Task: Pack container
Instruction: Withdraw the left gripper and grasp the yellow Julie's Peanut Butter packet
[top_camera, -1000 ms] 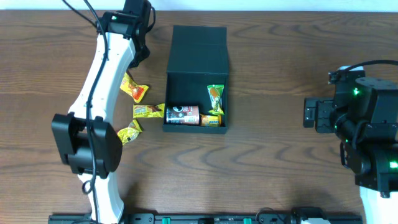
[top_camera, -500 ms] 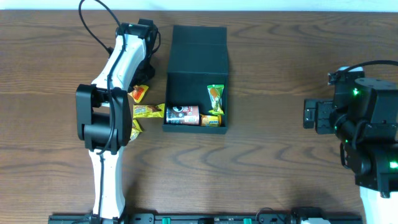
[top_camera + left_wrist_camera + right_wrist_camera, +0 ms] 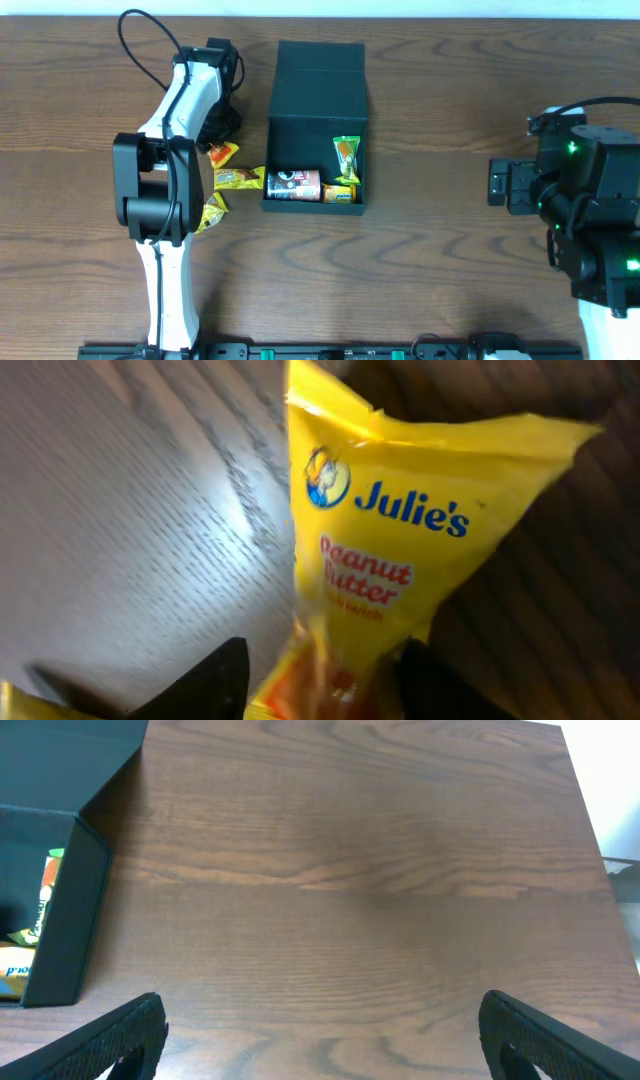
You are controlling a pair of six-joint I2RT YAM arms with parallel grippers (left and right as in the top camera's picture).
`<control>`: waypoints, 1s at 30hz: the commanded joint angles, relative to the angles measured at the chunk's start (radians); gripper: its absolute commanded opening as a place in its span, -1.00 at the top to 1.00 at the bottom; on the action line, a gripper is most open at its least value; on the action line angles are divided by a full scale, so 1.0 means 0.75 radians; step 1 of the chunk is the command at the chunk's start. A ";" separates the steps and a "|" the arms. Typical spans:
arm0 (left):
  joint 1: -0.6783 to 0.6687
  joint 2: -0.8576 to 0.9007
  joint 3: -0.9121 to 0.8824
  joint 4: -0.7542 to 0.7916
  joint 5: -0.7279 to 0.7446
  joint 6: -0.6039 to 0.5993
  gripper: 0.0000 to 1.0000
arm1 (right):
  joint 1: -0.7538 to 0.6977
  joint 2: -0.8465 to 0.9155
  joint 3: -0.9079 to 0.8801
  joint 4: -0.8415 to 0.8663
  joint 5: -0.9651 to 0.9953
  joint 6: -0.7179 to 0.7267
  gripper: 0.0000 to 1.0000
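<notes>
The dark teal container point(image 3: 318, 85) stands open at mid table, lid flap lying back; it also shows in the right wrist view point(image 3: 70, 910). Inside lie a red-topped can point(image 3: 293, 184), a green packet point(image 3: 347, 158) and a yellow packet point(image 3: 342, 194). Left of it three snack packets lie on the table. My left gripper point(image 3: 222, 135) is down over the uppermost one, a yellow peanut-butter packet point(image 3: 222, 153). In the left wrist view the fingers point(image 3: 320, 680) straddle the packet's point(image 3: 390, 550) near end, slightly apart from it on the left. My right gripper point(image 3: 322, 1040) is open and empty at the far right.
Two more yellow packets point(image 3: 238, 178) point(image 3: 210, 210) lie beside the container's left wall, under the left arm. The left arm's cable loops over the table's back left. The right arm base point(image 3: 590, 200) sits at the right edge over bare wood.
My left gripper has swung from the back of the table down and toward the front, onto the uppermost yellow packet. The right arm has not moved.
</notes>
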State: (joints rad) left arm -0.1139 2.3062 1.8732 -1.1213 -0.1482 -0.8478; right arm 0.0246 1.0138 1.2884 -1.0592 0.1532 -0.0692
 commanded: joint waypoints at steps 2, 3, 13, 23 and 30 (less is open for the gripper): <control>0.002 0.017 -0.001 0.002 0.020 0.020 0.21 | -0.009 -0.010 0.008 0.001 0.001 0.011 -0.99; 0.002 0.017 -0.001 0.004 0.019 0.020 0.31 | -0.009 -0.010 0.008 -0.001 0.001 0.012 -0.99; 0.003 0.016 0.001 0.005 0.011 0.086 0.88 | -0.009 -0.010 0.008 0.001 0.001 0.012 -0.98; -0.016 -0.169 0.004 0.013 -0.105 0.176 0.88 | -0.009 -0.072 0.009 -0.008 0.162 0.016 -0.98; -0.107 -0.377 0.004 0.041 -0.171 0.265 0.88 | -0.009 -0.271 0.009 -0.103 0.181 0.012 -0.99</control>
State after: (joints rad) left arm -0.1608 2.0796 1.8713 -1.0897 -0.2356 -0.6903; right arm 0.0246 0.8642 1.2884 -1.1187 0.2646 -0.0689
